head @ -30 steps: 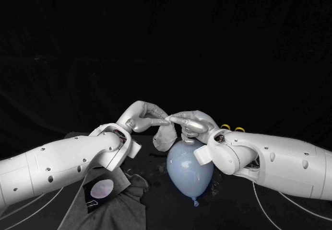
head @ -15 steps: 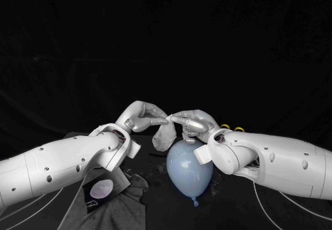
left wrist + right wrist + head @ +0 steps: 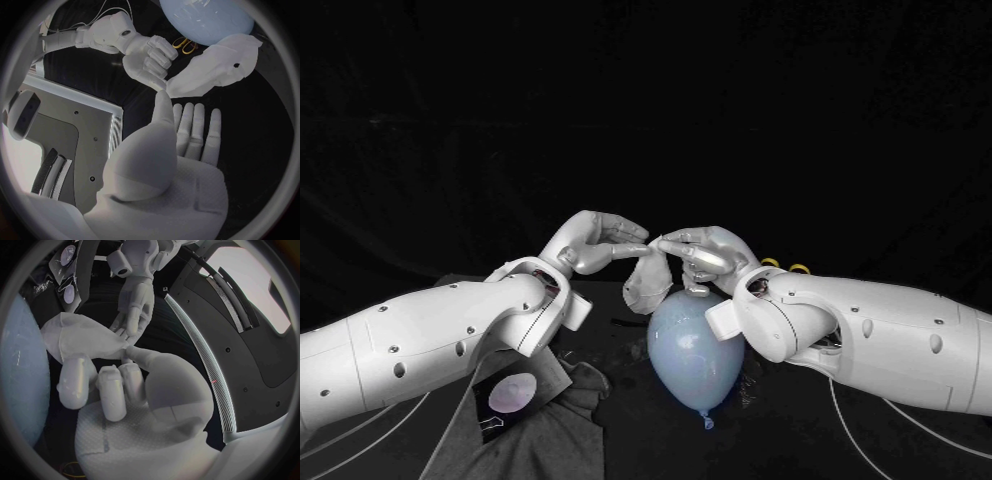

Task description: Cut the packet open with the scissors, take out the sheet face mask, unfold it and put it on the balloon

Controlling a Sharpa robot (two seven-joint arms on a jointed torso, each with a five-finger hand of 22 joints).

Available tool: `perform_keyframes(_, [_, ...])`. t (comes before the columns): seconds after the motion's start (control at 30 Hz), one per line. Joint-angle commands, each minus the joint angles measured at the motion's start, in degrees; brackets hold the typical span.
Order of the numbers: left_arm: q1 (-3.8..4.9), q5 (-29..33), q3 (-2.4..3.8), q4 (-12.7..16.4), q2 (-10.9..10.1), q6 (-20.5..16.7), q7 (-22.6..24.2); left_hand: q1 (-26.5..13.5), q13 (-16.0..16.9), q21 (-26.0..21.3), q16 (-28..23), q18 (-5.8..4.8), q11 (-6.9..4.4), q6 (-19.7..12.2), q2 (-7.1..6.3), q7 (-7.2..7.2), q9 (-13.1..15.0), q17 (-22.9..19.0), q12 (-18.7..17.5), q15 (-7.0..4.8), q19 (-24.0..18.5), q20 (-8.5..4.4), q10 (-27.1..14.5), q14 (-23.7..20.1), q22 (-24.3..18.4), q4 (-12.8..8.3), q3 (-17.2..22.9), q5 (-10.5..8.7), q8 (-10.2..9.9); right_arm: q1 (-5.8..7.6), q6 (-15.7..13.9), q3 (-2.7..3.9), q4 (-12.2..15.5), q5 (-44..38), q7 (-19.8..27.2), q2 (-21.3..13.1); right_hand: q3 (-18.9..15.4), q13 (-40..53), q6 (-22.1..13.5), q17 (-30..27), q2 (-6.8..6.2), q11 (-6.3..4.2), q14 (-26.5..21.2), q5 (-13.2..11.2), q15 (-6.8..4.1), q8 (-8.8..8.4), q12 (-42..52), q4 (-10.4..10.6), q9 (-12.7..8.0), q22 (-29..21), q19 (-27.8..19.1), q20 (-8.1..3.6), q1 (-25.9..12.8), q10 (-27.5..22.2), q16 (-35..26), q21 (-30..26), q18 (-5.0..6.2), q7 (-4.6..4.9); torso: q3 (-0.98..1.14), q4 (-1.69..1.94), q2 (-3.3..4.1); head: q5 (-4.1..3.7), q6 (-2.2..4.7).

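Sheet face mask hanging bunched just beside top of balloon. Left robot hand open and right robot hand pinching its upper edge, fingertips close together. Guessing that's so they can spread it open before draping.

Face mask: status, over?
Only right hand pinches face mask. It hangs bunched by the balloon top, not yet on it. Nothing in the way.

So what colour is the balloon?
The balloon is pale blue; the head view shows it best.
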Motion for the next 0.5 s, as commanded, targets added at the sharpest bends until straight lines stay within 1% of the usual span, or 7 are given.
perform_keyframes(0.03, [0.05,3.67,0.08,-0.08,-0.39,2.49,-0.47,-2.27,0.13,-2.07,-2.24,-1.39,0.74,-1.75,-1.68,0.47,-0.43,-1.04,-1.22,0.80,-5.04,-0.07,-1.47,-1.20,-0.53,1.61,0.12,0.16,-1.22,0.02,-0.33,0.06,-0.35,-1.76,0.94,0.07,0.30,8.17,0.56,15.09,0.07,0.07,6.30,0.15,-0.11,0.43,0.20,-0.06,0.11,10.08,0.44,-0.07,0.32,0.29,0.20,0.22,-0.07,-0.35,0.01,-0.03,-0.06,-0.03,-0.08])
perform_keyframes(0.1, [0.05,5.58,0.08,-0.21,-0.75,2.29,-0.32,-4.10,0.24,-2.35,-5.30,-1.23,1.02,-2.08,-4.90,1.07,-0.50,-2.48,-2.21,1.11,-5.37,0.00,-2.12,-0.51,-0.35,4.70,6.04,0.18,-1.71,0.07,-0.22,0.06,-0.61,-2.30,0.96,0.07,0.39,8.18,0.60,15.09,0.02,0.04,6.30,0.15,-0.13,0.47,0.21,-0.14,0.12,10.10,0.49,-0.09,0.31,0.31,0.20,0.31,-0.09,-0.37,0.02,-0.05,-0.10,-0.05,0.01])
perform_keyframes(0.17, [0.05,8.45,0.08,-0.35,-1.37,1.83,0.10,-4.34,0.22,-1.82,-5.98,-0.76,1.05,-2.10,-5.26,1.39,-0.51,-2.79,-2.43,1.01,-3.73,-0.15,-2.25,0.01,-0.15,5.62,7.72,0.15,-1.81,0.19,-0.05,0.09,-0.99,-3.05,0.98,0.08,0.39,8.18,0.60,15.09,0.02,0.04,6.30,0.15,-0.13,0.47,0.21,-0.14,0.12,10.10,0.49,-0.09,0.31,0.31,0.20,0.31,-0.09,-0.37,0.03,-0.04,-0.08,-0.06,0.14])
perform_keyframes(0.23, [0.05,11.97,0.07,-0.47,-2.07,1.47,0.65,-4.64,0.26,-1.04,-6.45,-0.20,0.95,-1.52,-4.64,1.73,-0.39,-3.00,-2.39,0.88,-1.26,-0.23,-1.91,0.74,0.12,6.67,9.11,0.16,-1.59,0.33,0.11,0.12,-1.40,-4.06,1.00,0.08,0.42,8.19,0.61,15.09,-0.01,0.04,6.30,0.15,-0.14,0.48,0.22,-0.17,0.13,10.09,0.48,-0.10,0.31,0.32,0.20,0.28,-0.09,-0.38,0.01,0.00,-0.12,-0.15,0.19])
perform_keyframes(0.37, [0.05,19.74,0.06,-0.27,-3.73,1.38,2.33,-1.80,0.29,3.66,-6.95,4.47,0.53,0.41,-3.78,1.67,-0.13,-3.17,-2.16,0.15,9.07,-0.95,-0.47,4.20,1.77,6.63,12.08,0.18,-0.92,0.62,0.27,0.21,-2.35,-6.28,1.02,0.13,0.46,8.21,0.62,15.09,-0.04,0.03,6.30,0.15,-0.14,0.49,0.23,-0.20,0.13,10.09,0.48,-0.10,0.31,0.34,0.20,0.29,-0.09,-0.39,0.00,0.01,-0.06,-0.27,0.26])
perform_keyframes(0.4, [0.05,21.06,0.06,-0.08,-4.06,1.65,2.65,0.46,0.27,4.67,-6.83,5.03,0.07,1.21,-2.81,1.17,-0.06,-3.09,-2.12,-0.27,11.19,-1.23,-0.06,5.29,2.11,5.84,13.52,0.25,-0.63,0.67,0.22,0.23,-2.56,-6.77,1.03,0.14,0.52,8.14,0.61,15.09,-0.09,0.02,6.30,0.15,-0.15,0.50,0.17,-0.26,0.13,10.07,0.45,-0.11,0.31,0.28,0.20,0.22,-0.07,-0.39,0.00,0.01,-0.03,-0.25,0.34])
perform_keyframes(0.5, [-0.05,25.21,0.04,1.00,-5.09,3.16,3.52,1.30,0.20,5.96,-7.24,5.01,-0.25,2.06,-2.48,0.86,-0.28,-3.10,-2.37,-0.95,14.77,-2.46,0.71,7.78,2.33,6.74,14.40,0.23,-0.74,0.82,0.09,0.30,-3.41,-9.24,1.04,0.23,0.52,8.14,0.61,15.09,-0.09,0.02,6.30,0.15,-0.15,0.50,0.17,-0.26,0.13,10.07,0.45,-0.11,0.31,0.28,0.20,0.22,-0.07,-0.39,-0.05,0.06,0.03,-0.29,0.52])
